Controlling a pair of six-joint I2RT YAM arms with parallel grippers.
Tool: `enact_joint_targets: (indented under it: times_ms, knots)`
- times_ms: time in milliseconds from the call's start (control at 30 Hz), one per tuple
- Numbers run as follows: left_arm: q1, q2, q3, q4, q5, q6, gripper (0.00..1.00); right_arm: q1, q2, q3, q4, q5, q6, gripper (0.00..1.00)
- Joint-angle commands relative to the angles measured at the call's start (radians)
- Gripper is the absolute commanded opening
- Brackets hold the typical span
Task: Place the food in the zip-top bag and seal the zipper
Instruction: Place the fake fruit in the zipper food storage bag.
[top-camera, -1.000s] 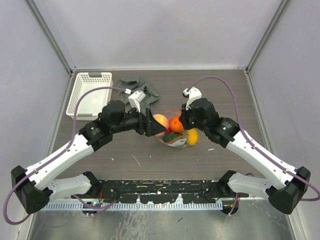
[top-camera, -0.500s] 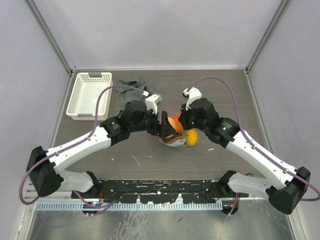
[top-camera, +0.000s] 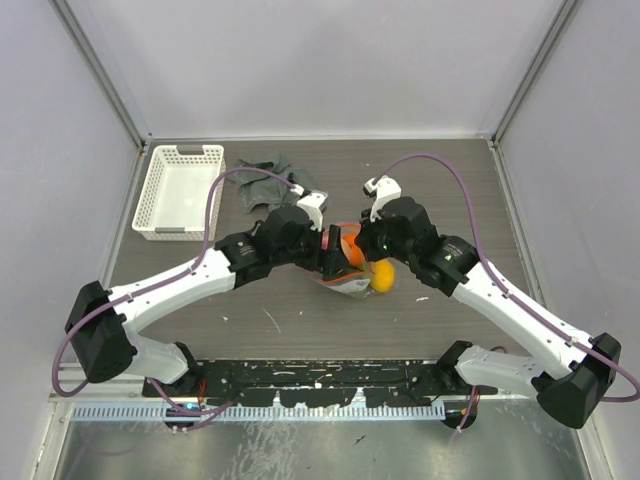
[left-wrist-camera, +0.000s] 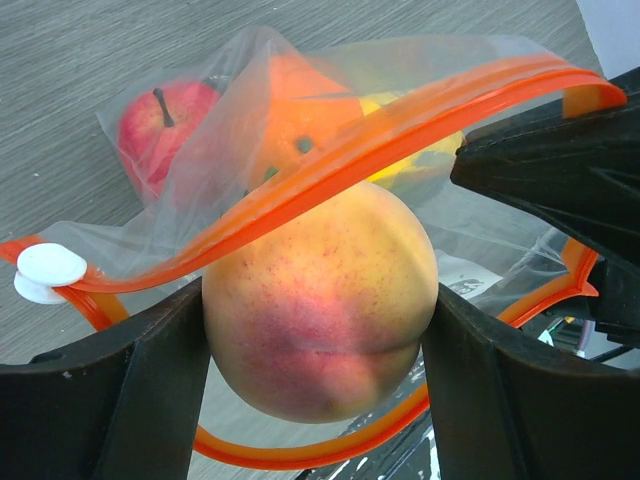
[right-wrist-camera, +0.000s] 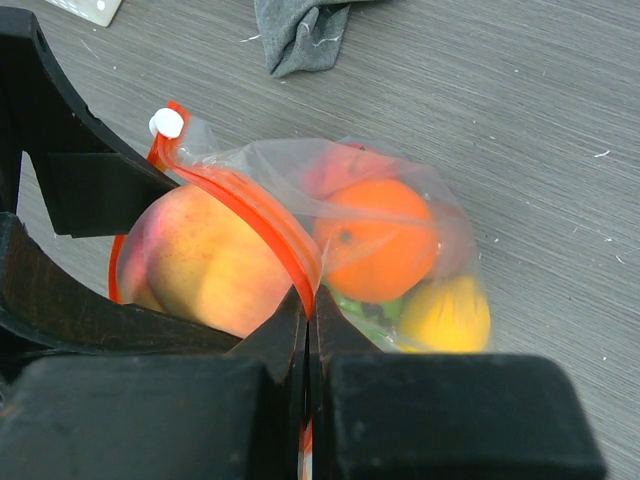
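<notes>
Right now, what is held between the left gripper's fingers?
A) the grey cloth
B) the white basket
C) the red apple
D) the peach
D: the left wrist view shows the peach clamped between the left gripper's two dark fingers at the zip-top bag's mouth, while the red apple already lies inside the bag.

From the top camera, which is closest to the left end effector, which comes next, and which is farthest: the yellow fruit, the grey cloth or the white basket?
1. The yellow fruit, just right of the left end effector.
2. The grey cloth, behind it, toward the back left.
3. The white basket, far off at the back left.
</notes>
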Motion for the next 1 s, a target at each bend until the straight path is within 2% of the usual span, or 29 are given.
enact_joint_targets:
  times_ms: [0, 233, 433, 467, 533, 667, 833, 967]
  knots:
    - [-0.012, -0.019, 0.051, 0.004, -0.053, 0.018, 0.73, 0.000, -0.019, 0.002, 0.064, -0.004, 0.012, 0.01]
    - [-0.019, -0.041, 0.039, -0.003, -0.064, 0.006, 0.86, 0.000, -0.019, -0.005, 0.070, -0.014, 0.015, 0.03]
    - [-0.019, -0.083, 0.033, -0.012, -0.070, 0.001, 0.87, -0.002, -0.018, -0.006, 0.076, -0.024, 0.018, 0.03]
    - [-0.019, -0.094, 0.031, -0.014, -0.077, 0.001, 0.90, -0.001, -0.017, -0.005, 0.076, -0.024, 0.018, 0.03]
    - [-0.019, -0.105, 0.031, -0.028, -0.094, 0.001, 0.91, 0.000, -0.018, -0.005, 0.076, -0.026, 0.017, 0.03]
    - [-0.019, -0.190, 0.022, -0.063, -0.140, 0.004, 0.91, -0.001, -0.018, -0.004, 0.076, -0.023, 0.017, 0.03]
    - [-0.019, -0.232, 0.018, -0.140, -0.231, -0.008, 0.88, 0.000, -0.013, -0.002, 0.078, -0.026, 0.015, 0.03]
    - [-0.019, -0.228, 0.008, -0.163, -0.253, -0.027, 0.76, 0.000, -0.008, 0.000, 0.078, -0.026, 0.014, 0.03]
